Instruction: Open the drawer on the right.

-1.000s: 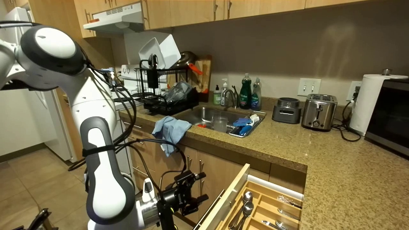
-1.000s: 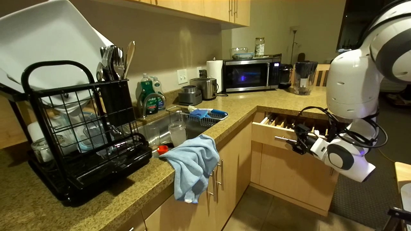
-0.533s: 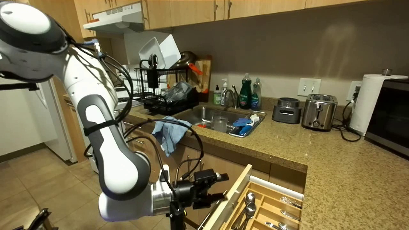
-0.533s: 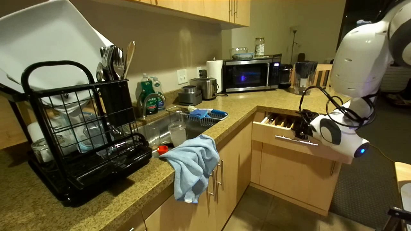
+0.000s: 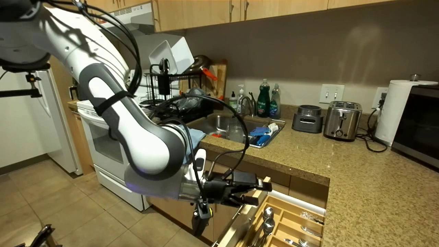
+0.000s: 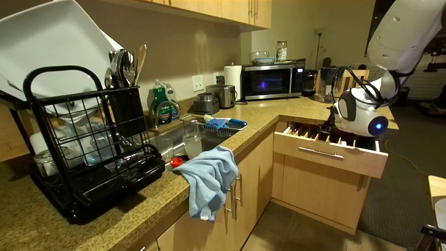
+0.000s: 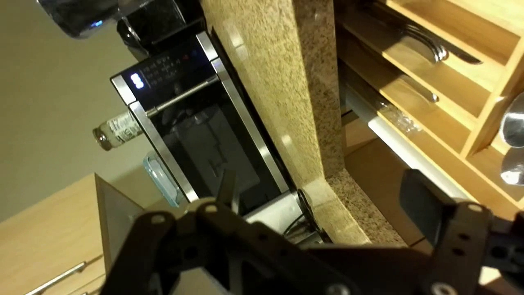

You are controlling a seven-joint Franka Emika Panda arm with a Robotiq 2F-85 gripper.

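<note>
A speckled countertop (image 5: 370,192) bends around a corner beyond my pincer (image 5: 258,193), which hangs unclenched, its fingers (image 5: 264,186) spread; a microwave (image 6: 267,83) stands farther off on the same surface. Close beneath the pincer, the drawer (image 6: 327,159) juts from under the countertop, a slim handle (image 6: 321,153) on its front; inside, a wooden cutlery tray (image 5: 286,228) carries spoons (image 5: 269,225) in the compartment nearest that front and other cutlery (image 7: 432,43) in the divisions beyond. Well apart from the pincer, a sink (image 5: 219,120) holds a clear cup (image 6: 192,144), and a dish rack (image 6: 115,183) bears white plates (image 6: 48,52). From afar I cannot tell whether a fingertip touches the drawer; a shiny clear item (image 7: 397,116) in the tray is too blurred to name, and my arm (image 5: 147,151) runs out of both exterior views.
</note>
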